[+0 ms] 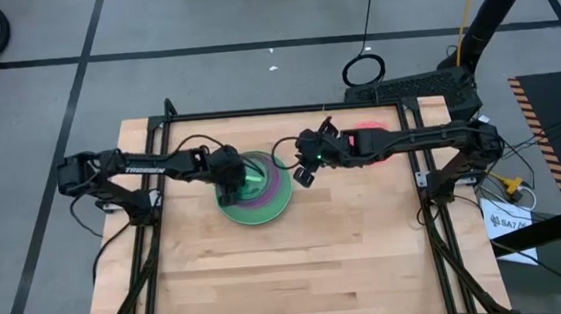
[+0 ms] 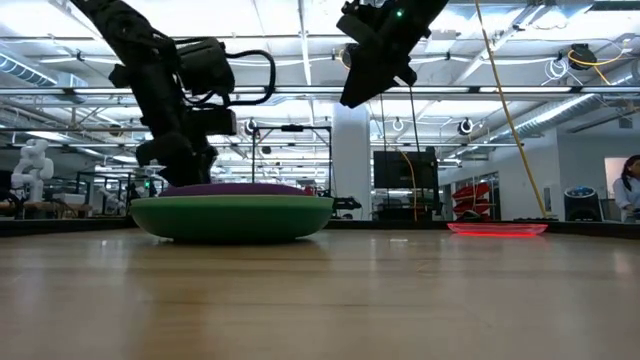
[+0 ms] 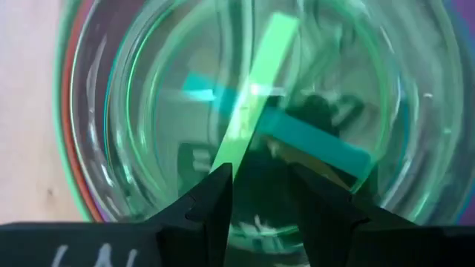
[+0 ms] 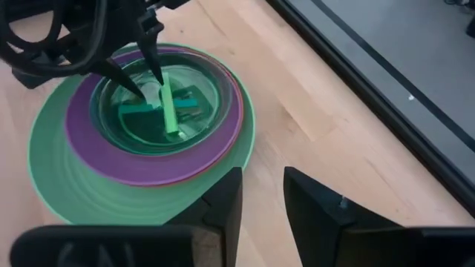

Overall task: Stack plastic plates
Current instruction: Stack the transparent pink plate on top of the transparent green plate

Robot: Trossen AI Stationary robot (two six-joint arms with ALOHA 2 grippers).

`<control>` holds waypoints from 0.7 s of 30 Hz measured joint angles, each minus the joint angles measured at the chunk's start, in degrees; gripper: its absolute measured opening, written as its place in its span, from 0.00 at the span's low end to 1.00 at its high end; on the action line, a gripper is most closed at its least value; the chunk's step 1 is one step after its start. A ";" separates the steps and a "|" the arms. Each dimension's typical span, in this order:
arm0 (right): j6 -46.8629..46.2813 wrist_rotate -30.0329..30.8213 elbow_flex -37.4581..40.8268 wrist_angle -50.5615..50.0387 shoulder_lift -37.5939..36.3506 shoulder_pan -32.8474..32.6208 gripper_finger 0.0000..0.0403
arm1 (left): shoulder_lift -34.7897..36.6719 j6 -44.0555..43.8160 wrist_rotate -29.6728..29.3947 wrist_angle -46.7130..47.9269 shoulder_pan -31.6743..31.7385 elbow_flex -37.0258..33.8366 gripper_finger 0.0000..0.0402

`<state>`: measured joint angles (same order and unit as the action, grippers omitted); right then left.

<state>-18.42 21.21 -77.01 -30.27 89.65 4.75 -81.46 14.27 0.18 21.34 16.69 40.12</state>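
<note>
A stack of plates [image 1: 255, 189] sits on the table, left of its middle. A large mint-green plate [image 4: 59, 178] is at the bottom, a purple one [image 4: 89, 141] with a red-orange rim under it comes above, and small translucent green-blue plates [image 4: 159, 111] lie on top. My left gripper [image 3: 263, 196] stands open, pointing down into the top small plate [image 3: 223, 89]. My right gripper [image 1: 304, 165] hangs open, raised beside the stack's right edge [image 2: 365, 85]. A small pink plate [image 2: 497, 228] lies flat near the far right, partly under the right arm. My left gripper's open fingers [image 4: 152, 70] come from above, pointing down into the hollow of the top small plate [image 4: 185, 100]. I cannot tell whether their tips touch it. The plate lies level on the stack.
A black frame [image 1: 257, 112] runs along the far edge and both sides of the table. Bare wood [image 1: 299, 266] stretches from the stack to the near edge. A lime strip and a teal strip [image 4: 172, 111] show through the small plates.
</note>
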 joint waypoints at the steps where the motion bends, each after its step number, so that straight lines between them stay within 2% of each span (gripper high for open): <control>1: -0.21 0.00 0.00 -0.01 0.00 -0.02 0.23 | -0.01 -0.03 0.00 1.33 0.00 0.37 0.35; 6: -2.13 0.00 0.00 -1.80 0.00 0.00 0.23 | -0.20 -0.47 -0.03 5.87 -0.20 2.59 0.35; 12: -10.45 0.99 0.35 -11.95 0.02 1.84 0.23 | -0.19 1.24 -0.03 8.21 -1.69 4.90 0.35; 17: -16.92 2.75 4.74 -18.39 0.07 5.77 0.23 | -0.19 3.15 -0.14 9.59 -2.58 5.87 0.35; 21: -20.73 2.73 11.27 -19.72 0.04 10.77 0.23 | -0.19 3.45 -0.21 10.69 -2.55 6.98 0.35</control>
<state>-39.15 23.94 -65.74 -49.99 89.69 15.52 -81.65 17.72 -0.03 32.03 14.14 47.11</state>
